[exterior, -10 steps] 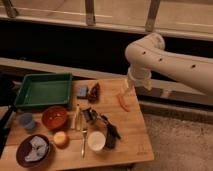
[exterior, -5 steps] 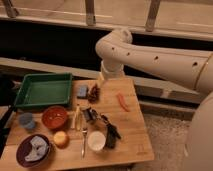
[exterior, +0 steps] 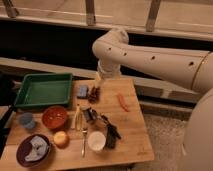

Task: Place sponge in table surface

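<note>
The sponge [exterior: 82,91], a small blue-grey block, lies on the table surface [exterior: 131,131] at its far edge, just right of the green tray [exterior: 44,90]. My gripper [exterior: 98,79] hangs from the big white arm [exterior: 150,55] over the table's back edge. It is slightly above and to the right of the sponge, mostly hidden by the wrist. It looks open, with nothing in it.
A dark brown object [exterior: 94,93] sits right beside the sponge. A red pepper [exterior: 122,102] lies to the right. Nearer the front are a red bowl [exterior: 54,116], blue cup [exterior: 26,120], purple bowl [exterior: 33,150], white cup [exterior: 96,140], an orange fruit [exterior: 61,138] and utensils [exterior: 111,132].
The arm has swung from the table's right side leftward, so the gripper now hangs over the back edge near the sponge. The objects on the table have not moved.
</note>
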Available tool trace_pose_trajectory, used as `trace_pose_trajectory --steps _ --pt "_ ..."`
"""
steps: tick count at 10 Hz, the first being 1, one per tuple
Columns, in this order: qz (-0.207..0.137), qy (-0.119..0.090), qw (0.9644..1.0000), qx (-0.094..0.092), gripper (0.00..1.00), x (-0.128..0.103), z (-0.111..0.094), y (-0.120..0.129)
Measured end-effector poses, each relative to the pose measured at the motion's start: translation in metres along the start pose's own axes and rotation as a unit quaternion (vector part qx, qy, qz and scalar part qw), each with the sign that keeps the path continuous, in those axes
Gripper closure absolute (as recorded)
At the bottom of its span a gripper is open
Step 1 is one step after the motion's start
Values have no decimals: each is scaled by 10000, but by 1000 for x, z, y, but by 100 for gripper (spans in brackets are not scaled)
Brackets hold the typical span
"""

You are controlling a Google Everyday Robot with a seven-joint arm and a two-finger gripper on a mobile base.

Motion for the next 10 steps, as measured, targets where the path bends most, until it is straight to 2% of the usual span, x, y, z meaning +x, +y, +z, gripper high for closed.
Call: trace_pose_trajectory --steps 1,3,5,6,7,10 --pt "-16 -12 10000 -95 21 -2 9 0" --pt "-128 -56 9995 -291 21 -15 24 20" --pt "-250 -89 9981 -552 21 -38 45 47" --pt "-339 -111 9964 -771 21 -55 61 68" --pt "-377 -120 9949 -929 21 -64 76 79" --pt "-398 -92 9872 -1541 21 -76 124 82"
